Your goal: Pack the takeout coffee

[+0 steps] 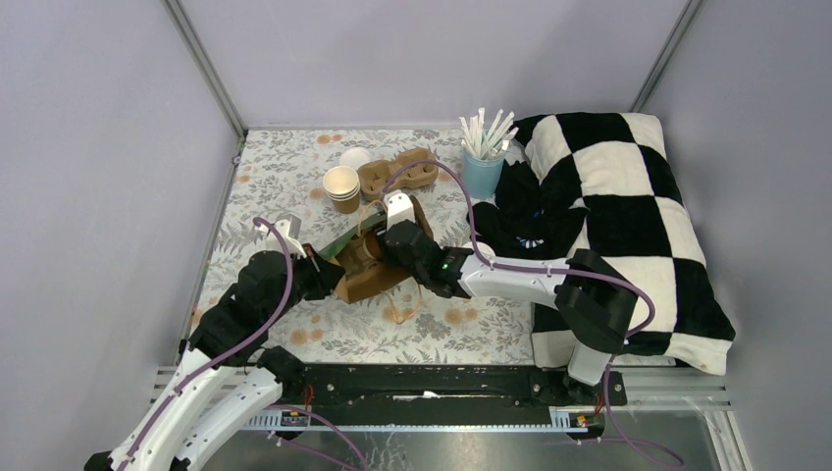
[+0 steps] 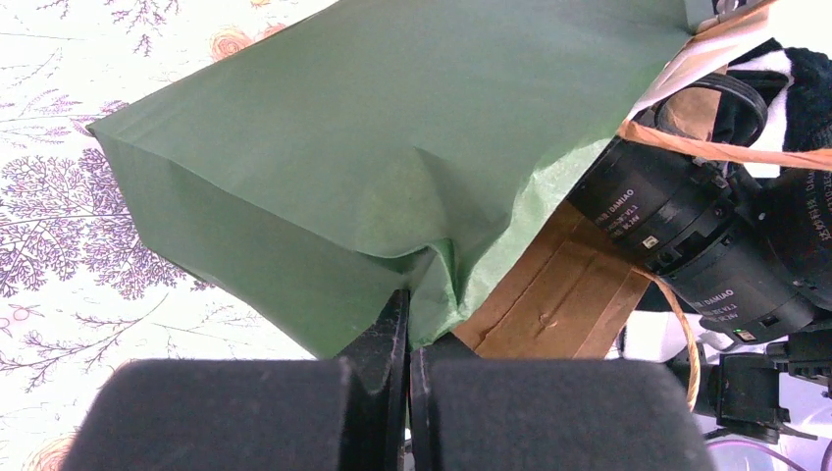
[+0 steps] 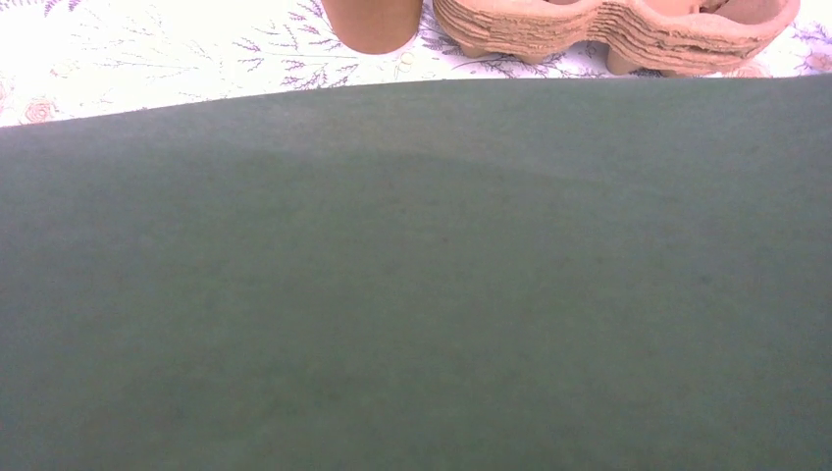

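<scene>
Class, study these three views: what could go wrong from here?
The left end effector pinches only a crumpled edge of the green paper bag; the thin paper may tear or slip free. The small tan kraft paper cups stand just beyond the bag; shifting it could topple them.

Non-task items, located from the moulded-pulp carrier (image 1: pixel 397 175)

The carrier is brown, and the right wrist view shows several nested layers. A light-blue cup (image 1: pixel 482 175) holding white straws (image 1: pixel 488 132) stands just right of the carrier. A black-and-white checkered cloth (image 1: pixel 628 196) lies farther right, beyond the cup. A green-and-brown paper bag (image 1: pixel 368 267) is held above the table near the carrier, toward the near table edge. A floral table cover (image 1: pixel 285 177) lies under the carrier and the cup.
</scene>
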{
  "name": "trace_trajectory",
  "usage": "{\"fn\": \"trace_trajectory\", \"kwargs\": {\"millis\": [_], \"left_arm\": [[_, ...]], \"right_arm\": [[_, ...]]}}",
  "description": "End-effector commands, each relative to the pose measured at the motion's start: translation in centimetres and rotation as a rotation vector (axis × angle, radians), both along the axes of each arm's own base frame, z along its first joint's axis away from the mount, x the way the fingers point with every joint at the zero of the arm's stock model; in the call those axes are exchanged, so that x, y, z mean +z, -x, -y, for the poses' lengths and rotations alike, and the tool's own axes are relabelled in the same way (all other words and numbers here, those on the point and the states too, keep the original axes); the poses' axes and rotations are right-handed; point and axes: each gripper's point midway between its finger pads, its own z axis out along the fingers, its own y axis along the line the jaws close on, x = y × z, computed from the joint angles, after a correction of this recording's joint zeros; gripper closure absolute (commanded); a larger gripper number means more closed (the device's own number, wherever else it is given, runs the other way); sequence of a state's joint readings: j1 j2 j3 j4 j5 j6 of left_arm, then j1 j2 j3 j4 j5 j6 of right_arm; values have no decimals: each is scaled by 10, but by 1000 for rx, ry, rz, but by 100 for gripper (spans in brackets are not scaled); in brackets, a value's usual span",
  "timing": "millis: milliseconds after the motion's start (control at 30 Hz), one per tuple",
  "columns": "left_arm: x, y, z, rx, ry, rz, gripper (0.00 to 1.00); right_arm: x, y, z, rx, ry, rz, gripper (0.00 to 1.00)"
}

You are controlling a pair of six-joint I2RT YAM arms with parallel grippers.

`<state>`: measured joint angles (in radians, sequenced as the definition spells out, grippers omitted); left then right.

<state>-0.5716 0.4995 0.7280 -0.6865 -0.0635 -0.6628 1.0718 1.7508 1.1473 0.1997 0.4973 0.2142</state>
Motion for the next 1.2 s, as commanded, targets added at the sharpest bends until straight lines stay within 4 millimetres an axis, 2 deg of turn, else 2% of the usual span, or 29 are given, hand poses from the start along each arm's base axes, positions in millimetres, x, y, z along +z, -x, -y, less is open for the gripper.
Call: {"fn": "trace_trajectory", "kwargs": {"millis": [0,133,267,333,500,633,767,933,1033,1100,1167], "left_arm": [[12,-1,13,-54,47,32,100],[12,0,12,-52,48,29,100],[11,-1,12,-46,47,22,100],[12,-1,12,-44,46,21,100],[9,-2,11,-34,47,14,100],[7,-4,12,-26,46,8,100],[5,-4,14,-31,55,-1,100],[7,-4,15,-40,58,2,100],[11,-5,16,-47,57,13,100],[14,-5,16,-49,53,22,100],[15,-8,14,-40,44,30,100]], "right_arm": [[1,-9,-8,23,40,51,50],[2,-9,-11,49,50,55,71],[5,-9,-11,70,72,71,83],[12,-8,-13,98,80,85,89],[30,1,-14,156,127,116,91],[35,2,-8,116,238,161,94],[28,-3,-1,41,384,218,97],[27,-6,-2,14,498,298,96],[20,-6,-4,12,507,282,97],[18,5,-16,102,438,246,97],[22,15,-20,134,384,217,98]]}}
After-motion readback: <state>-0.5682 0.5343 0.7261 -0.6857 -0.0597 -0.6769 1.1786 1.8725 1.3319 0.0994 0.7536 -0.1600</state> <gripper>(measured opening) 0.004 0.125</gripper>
